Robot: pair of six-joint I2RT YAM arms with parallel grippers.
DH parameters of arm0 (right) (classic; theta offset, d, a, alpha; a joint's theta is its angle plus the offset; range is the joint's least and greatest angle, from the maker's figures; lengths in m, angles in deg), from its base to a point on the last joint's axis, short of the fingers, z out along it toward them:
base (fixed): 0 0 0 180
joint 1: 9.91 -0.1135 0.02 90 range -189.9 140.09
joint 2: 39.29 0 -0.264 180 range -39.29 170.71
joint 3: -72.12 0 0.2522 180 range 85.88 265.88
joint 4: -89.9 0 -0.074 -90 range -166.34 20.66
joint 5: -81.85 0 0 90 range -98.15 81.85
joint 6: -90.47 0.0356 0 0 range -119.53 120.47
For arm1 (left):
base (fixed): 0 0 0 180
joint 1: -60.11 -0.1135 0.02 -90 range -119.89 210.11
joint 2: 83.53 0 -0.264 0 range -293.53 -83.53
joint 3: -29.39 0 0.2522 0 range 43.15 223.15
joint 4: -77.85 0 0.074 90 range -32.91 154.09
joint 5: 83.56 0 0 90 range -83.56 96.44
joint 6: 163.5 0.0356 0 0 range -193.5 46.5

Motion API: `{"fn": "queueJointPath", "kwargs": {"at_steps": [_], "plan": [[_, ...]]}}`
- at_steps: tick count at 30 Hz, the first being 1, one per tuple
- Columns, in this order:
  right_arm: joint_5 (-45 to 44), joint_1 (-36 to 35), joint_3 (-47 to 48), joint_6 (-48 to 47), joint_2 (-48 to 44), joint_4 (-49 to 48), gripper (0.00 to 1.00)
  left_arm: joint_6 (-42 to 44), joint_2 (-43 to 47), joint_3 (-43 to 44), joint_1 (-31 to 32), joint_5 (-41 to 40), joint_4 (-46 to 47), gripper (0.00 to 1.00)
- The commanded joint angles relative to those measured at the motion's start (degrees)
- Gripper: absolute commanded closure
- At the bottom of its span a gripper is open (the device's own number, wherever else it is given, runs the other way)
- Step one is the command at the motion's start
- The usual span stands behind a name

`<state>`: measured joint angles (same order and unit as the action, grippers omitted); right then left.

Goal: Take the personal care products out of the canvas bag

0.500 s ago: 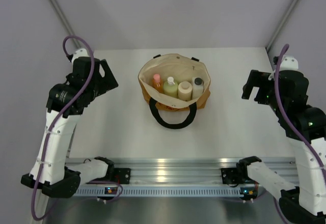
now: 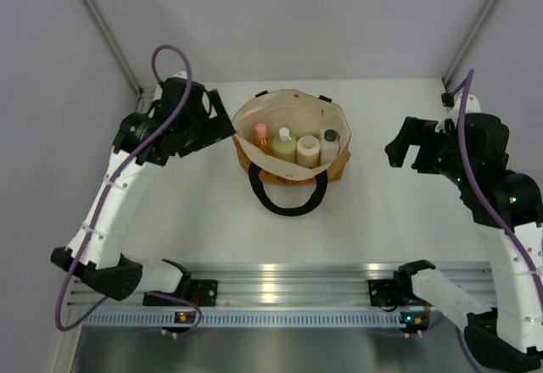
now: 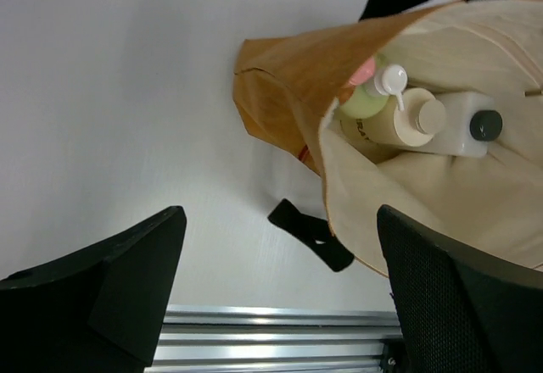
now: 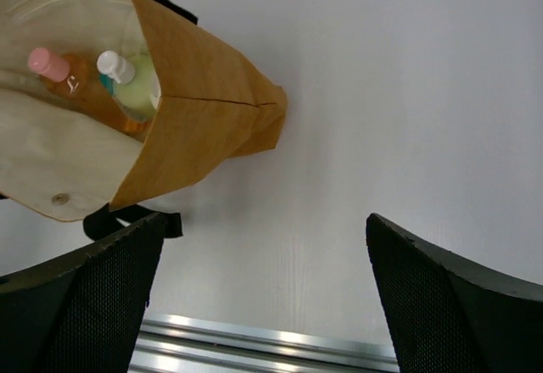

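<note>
Bag [image 2: 293, 106] mid-table, upright, mouth open; products [image 2: 307, 150] in row inside. Left gripper [image 3: 278, 220] beside bag's left rim, jaws wide, empty. Right gripper [image 4: 265, 220] well apart, wide, empty. Move your left right, over orange bottle [image 2: 261, 137], then down; keep clear of rim.

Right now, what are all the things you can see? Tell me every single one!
Bag: one, tan with cream lining and orange-brown bottom, middle of the table, mouth open.
Handles: two black loops, one flat on the table in front of the bag, one behind it.
Orange bottle: one, pink cap, inside the bag, leftmost.
Yellow-green bottle: one, white top, inside, next along.
Cream tub: one, inside, third along.
Clear bottle: one, black cap, inside, rightmost.
Table: one, white.
Rail: one, silver, at the near edge.
Arms: two, white and black, purple cables, one each side.
Left gripper: black, open, empty, by the bag's left side.
Right gripper: black, open, empty, off to the bag's right.
</note>
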<state>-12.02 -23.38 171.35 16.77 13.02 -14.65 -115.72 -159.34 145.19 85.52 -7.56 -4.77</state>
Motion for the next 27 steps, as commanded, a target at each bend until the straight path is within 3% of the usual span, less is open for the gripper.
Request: {"fn": "queueJointPath", "kwargs": {"at_steps": [1, 8, 16, 19, 22, 24, 25, 27], "plan": [[10.1, 0.7, -0.3, 0.5, 0.9, -3.8, 0.0, -3.2, -4.2, 3.7, 6.3, -1.5, 3.6, 0.02], [16.3, 0.0, 3.2, 2.2, 3.2, -4.1, 0.0, -6.0, -9.6, 2.5, 12.8, -9.6, 3.3, 0.3], [22.5, -4.4, 8.1, 6.6, 6.4, -6.8, 0.03, -8.6, -9.0, -4.8, 14.5, -11.5, 3.1, 0.37], [23.4, -9.4, 8.6, 8.8, 8.1, -10.5, 0.06, -9.1, -8.7, -7.5, 14.5, -12.5, 3.2, 0.43], [20.8, -17.0, 9.1, 9.4, 11.7, -14.9, 0.08, -10.2, -9.1, -9.7, 14.5, -14.5, 3.4, 0.61], [16.5, -22.0, 10.5, 9.1, 13.9, -16.9, 0.1, -11.5, -9.7, -10.4, 14.6, -15.5, 3.6, 0.9], [15.1, -23.3, 11.1, 8.8, 16.2, -17.5, 0.1, -11.7, -10.1, -10.1, 14.6, -15.6, 3.6, 0.98], [9.8, -27.3, 14.0, 8.1, 18.8, -18.2, 0.13, -11.9, -10.6, -9.6, 14.7, -15.1, 3.6, 1.0]]}}
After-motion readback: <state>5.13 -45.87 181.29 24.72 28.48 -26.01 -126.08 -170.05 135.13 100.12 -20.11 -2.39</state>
